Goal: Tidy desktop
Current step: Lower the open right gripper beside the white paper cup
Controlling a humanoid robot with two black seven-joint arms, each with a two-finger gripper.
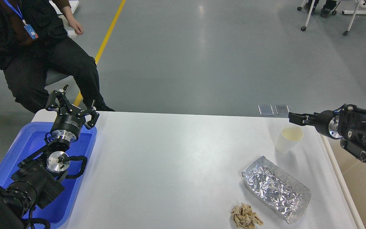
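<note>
The white desktop [170, 165] carries a white paper cup [287, 140] of pale yellowish liquid at the far right. A crumpled foil tray [276, 188] lies in front of the cup, and a wad of crumpled brown paper [246, 217] lies near the front edge. My right gripper [295, 118] points left, just above and behind the cup's rim. It is seen side-on, so its fingers cannot be told apart. My left gripper [75, 103] is open and empty, held up over the far end of the blue tray [27, 140].
A beige bin [361, 190] stands against the desktop's right edge, under my right arm. The blue tray lies on the desktop's left side under my left arm. A seated person [43, 57] is behind the far left corner.
</note>
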